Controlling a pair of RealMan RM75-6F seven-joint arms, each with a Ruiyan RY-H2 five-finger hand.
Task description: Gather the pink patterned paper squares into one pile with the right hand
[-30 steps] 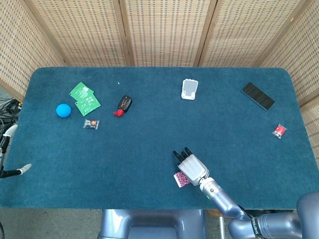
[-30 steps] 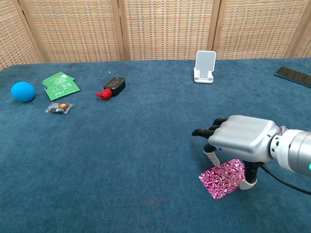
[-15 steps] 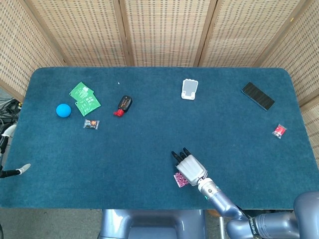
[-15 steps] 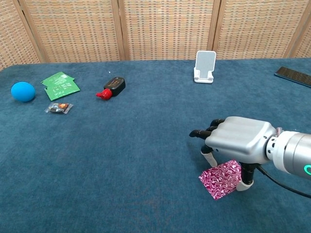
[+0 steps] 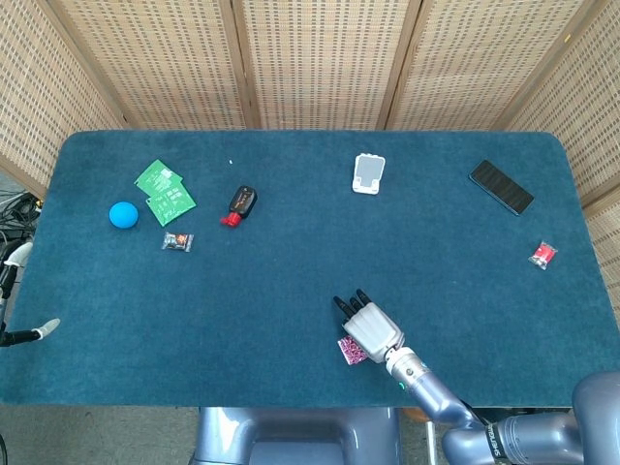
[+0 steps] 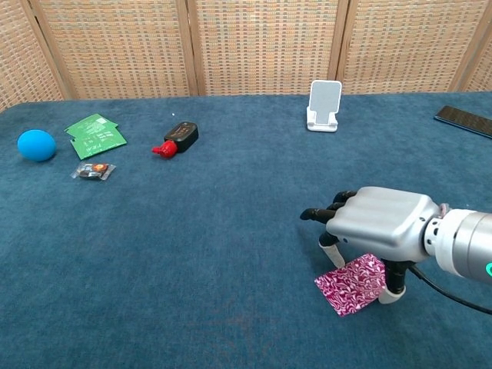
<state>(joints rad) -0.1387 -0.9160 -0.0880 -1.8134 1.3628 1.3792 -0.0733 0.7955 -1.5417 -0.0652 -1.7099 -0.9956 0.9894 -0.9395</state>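
Observation:
A pink patterned paper square (image 6: 350,284) lies on the blue table near the front edge; in the head view the pink square (image 5: 350,351) is half hidden under my right hand (image 5: 372,326). In the chest view my right hand (image 6: 378,223) hovers over the square with its fingers stretched forward. Its thumb tip touches the square's right edge, and nothing is gripped. No other pink square shows. Of my left hand (image 5: 19,291) only two white-tipped fingertips show, spread apart at the table's left edge and holding nothing.
At the back left lie green packets (image 5: 163,191), a blue ball (image 5: 122,214), a small wrapped candy (image 5: 177,241) and a black-and-red object (image 5: 239,203). A white phone stand (image 5: 367,173), a black phone (image 5: 501,186) and a red candy (image 5: 542,255) sit further right.
My right hand barely shifted over the pink square, and the square stayed in place. Nothing else moved.

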